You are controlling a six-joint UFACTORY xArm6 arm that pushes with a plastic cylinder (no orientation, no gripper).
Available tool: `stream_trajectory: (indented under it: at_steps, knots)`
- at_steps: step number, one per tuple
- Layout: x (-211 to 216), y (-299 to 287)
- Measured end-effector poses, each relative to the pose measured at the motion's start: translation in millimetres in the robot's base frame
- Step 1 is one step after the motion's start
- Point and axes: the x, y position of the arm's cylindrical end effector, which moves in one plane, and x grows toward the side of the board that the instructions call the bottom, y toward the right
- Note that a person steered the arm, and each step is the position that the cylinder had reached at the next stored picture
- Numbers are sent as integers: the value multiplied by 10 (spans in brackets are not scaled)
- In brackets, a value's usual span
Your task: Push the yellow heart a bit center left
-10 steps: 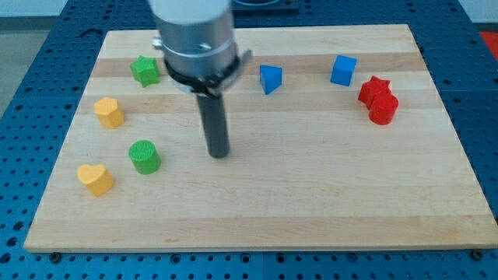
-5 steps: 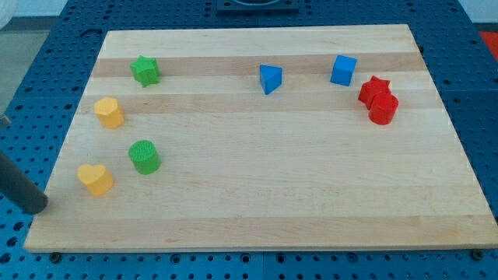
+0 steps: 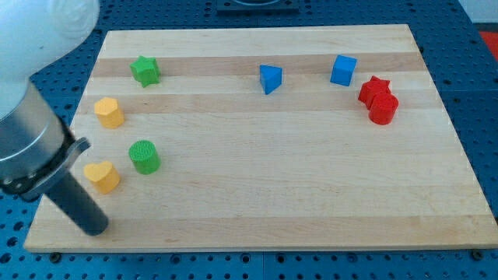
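My tip [image 3: 93, 228] (bare rod, holding nothing) has swung onto the board [image 3: 311, 194] just below-left of the yellow heart [image 3: 102, 176], which seems nudged slightly rightward, so the push has apparently begun.

Count recorded on the board: two yellow blocks [image 3: 102, 176] [image 3: 110, 113], two green [image 3: 145, 156] [image 3: 145, 70], two blue [image 3: 269, 78] [image 3: 343, 70], two red [image 3: 374, 86] [image 3: 383, 109]; eight total.

I can't read any text, label, brand, number or sign from here. The blocks' faces are plain colour, and the table [image 3: 311, 179] is bare wood grain with nothing printed on it.
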Motion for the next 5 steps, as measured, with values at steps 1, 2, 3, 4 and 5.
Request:
stream_trajectory:
  at_steps: [1, 2, 3, 4, 5]
  knots:
    - [-291, 47]
    - [-473, -289]
    - [-639, -452]
    - [-586, -450]
    - [-390, -420]
